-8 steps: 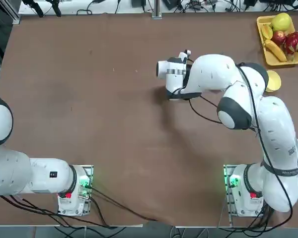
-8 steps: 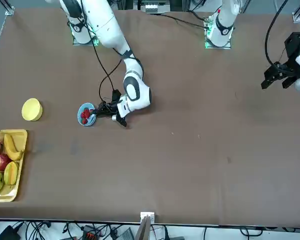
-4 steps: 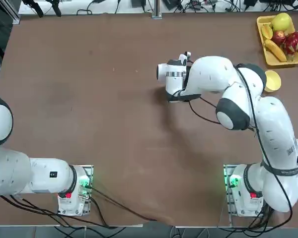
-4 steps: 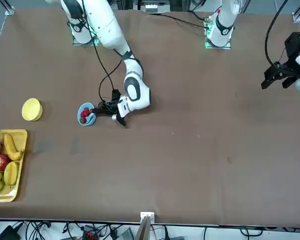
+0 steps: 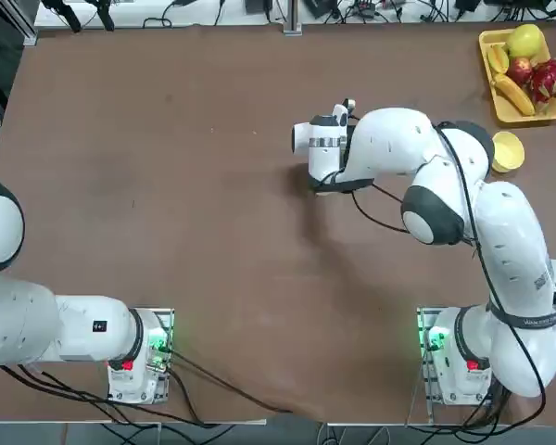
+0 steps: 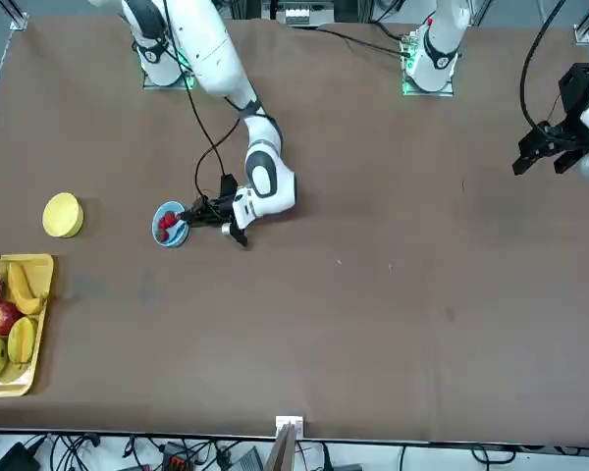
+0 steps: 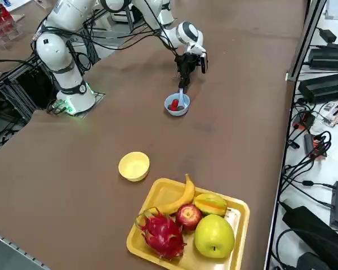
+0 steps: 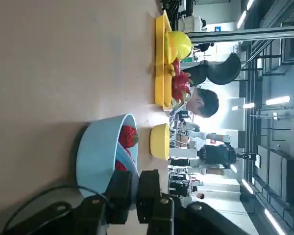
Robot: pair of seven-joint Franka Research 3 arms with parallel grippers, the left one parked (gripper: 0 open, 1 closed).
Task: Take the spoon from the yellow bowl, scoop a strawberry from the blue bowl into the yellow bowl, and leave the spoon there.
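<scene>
My right gripper (image 7: 183, 84) hangs just over the blue bowl (image 7: 177, 106), shut on the handle of the pale spoon (image 7: 181, 99). The spoon's tip dips into the bowl among red strawberries (image 7: 173, 104). In the wrist view the two fingers (image 8: 120, 188) stand close together at the blue bowl's (image 8: 99, 152) rim, with a strawberry (image 8: 128, 136) inside. From the front the gripper (image 6: 198, 213) reaches to the blue bowl (image 6: 168, 225). The yellow bowl (image 6: 63, 215) sits empty, well apart (image 7: 134, 166). In the top view the arm hides the blue bowl; the yellow bowl (image 5: 508, 151) shows beside its elbow.
A rectangular yellow fruit tray (image 7: 158, 194) with banana, apple and dragon fruit lies at the table corner beyond the yellow bowl (image 5: 497, 102). Brown tabletop stretches around both bowls. A person's head (image 8: 204, 101) shows in the room behind.
The wrist has shifted only slightly over the blue bowl. The spoon stays gripped and in the bowl.
</scene>
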